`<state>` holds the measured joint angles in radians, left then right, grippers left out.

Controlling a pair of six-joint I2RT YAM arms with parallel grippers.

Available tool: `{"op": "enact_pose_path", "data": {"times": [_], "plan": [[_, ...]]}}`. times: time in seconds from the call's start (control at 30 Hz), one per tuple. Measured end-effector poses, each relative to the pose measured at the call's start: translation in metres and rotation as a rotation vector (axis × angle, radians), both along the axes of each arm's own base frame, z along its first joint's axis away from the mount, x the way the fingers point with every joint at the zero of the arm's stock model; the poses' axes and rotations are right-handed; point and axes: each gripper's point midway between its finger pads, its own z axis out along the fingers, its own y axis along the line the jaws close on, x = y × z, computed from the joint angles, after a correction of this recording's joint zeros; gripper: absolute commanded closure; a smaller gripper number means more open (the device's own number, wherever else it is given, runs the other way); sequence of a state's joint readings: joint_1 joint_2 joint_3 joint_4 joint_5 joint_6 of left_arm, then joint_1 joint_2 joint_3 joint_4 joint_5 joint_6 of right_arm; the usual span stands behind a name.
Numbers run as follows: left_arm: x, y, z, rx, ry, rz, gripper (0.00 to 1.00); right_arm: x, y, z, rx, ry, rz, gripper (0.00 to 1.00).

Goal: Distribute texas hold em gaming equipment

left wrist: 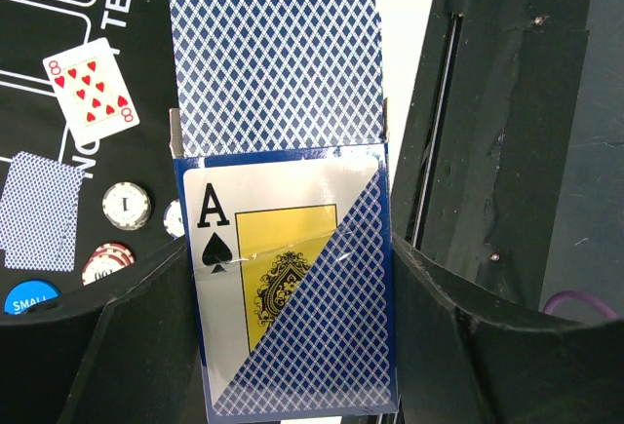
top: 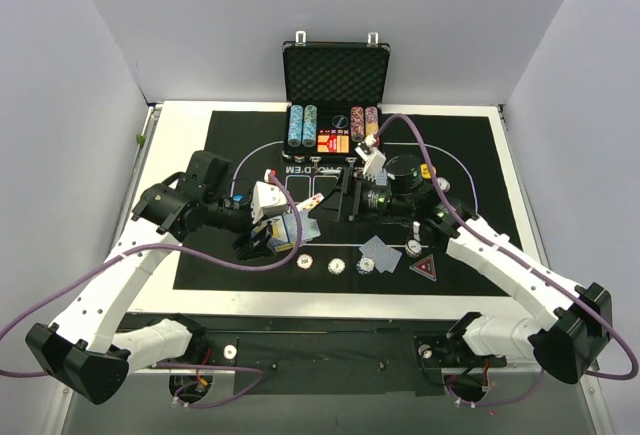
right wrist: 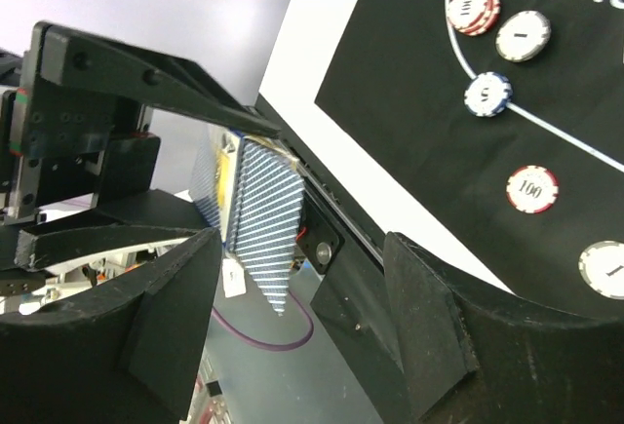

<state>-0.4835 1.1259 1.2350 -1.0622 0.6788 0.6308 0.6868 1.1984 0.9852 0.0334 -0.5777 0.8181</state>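
My left gripper [left wrist: 291, 249] is shut on the card deck's box [left wrist: 292, 297], which shows an ace of spades. Blue-backed cards [left wrist: 273, 54] stick out of the box's far end. In the top view this deck [top: 286, 230] hangs over the mat's left half. My right gripper [top: 345, 198] stands open just right of it, nothing between its fingers [right wrist: 175, 297]; the deck [right wrist: 261, 219] shows beyond them. An eight of hearts [left wrist: 93, 88] lies face up on the mat. Face-down cards [top: 380, 250], striped chips [top: 337, 265], a blue disc [left wrist: 29, 297] and a triangular marker [top: 425, 267] lie along the mat's near side.
The black mat [top: 470, 155] with white lettering covers the white table. An open black case [top: 335, 80] with chip columns stands at the back centre. Purple cables loop from both arms over the mat. Grey walls enclose the table on three sides.
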Motion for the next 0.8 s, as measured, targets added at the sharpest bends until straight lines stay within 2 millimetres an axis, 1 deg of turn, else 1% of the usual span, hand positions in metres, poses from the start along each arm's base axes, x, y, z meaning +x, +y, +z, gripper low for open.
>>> {"op": "enact_pose_path", "data": {"times": [0.17, 0.27, 0.33, 0.4, 0.57, 0.63, 0.67, 0.7, 0.8], "plan": [[0.000, 0.000, 0.000, -0.001, -0.001, 0.000, 0.94, -0.012, 0.016, 0.004, 0.005, -0.008, 0.051, 0.39], [0.001, 0.000, 0.000, -0.001, -0.002, 0.001, 0.94, -0.015, 0.022, -0.004, -0.010, 0.012, 0.070, 0.46], [0.001, 0.000, 0.000, -0.002, -0.004, 0.000, 0.94, -0.013, 0.024, -0.010, -0.020, 0.024, 0.070, 0.50], [0.001, 0.000, 0.000, -0.002, -0.004, 0.000, 0.94, -0.013, 0.025, -0.013, -0.026, 0.032, 0.070, 0.52], [0.001, -0.001, 0.001, -0.003, -0.006, 0.001, 0.94, -0.011, 0.022, -0.015, -0.031, 0.035, 0.064, 0.59], [0.001, -0.001, 0.002, -0.003, -0.007, 0.000, 0.94, -0.008, 0.017, -0.017, -0.036, 0.040, 0.052, 0.66], [0.001, -0.001, 0.002, -0.003, -0.007, 0.000, 0.94, -0.005, 0.014, -0.017, -0.037, 0.043, 0.042, 0.68], [0.001, -0.001, 0.002, -0.003, -0.007, 0.001, 0.94, -0.003, 0.011, -0.017, -0.036, 0.043, 0.033, 0.71], [0.001, -0.001, 0.002, -0.004, -0.007, 0.001, 0.94, 0.000, 0.004, -0.013, -0.026, 0.037, 0.014, 0.81]]}}
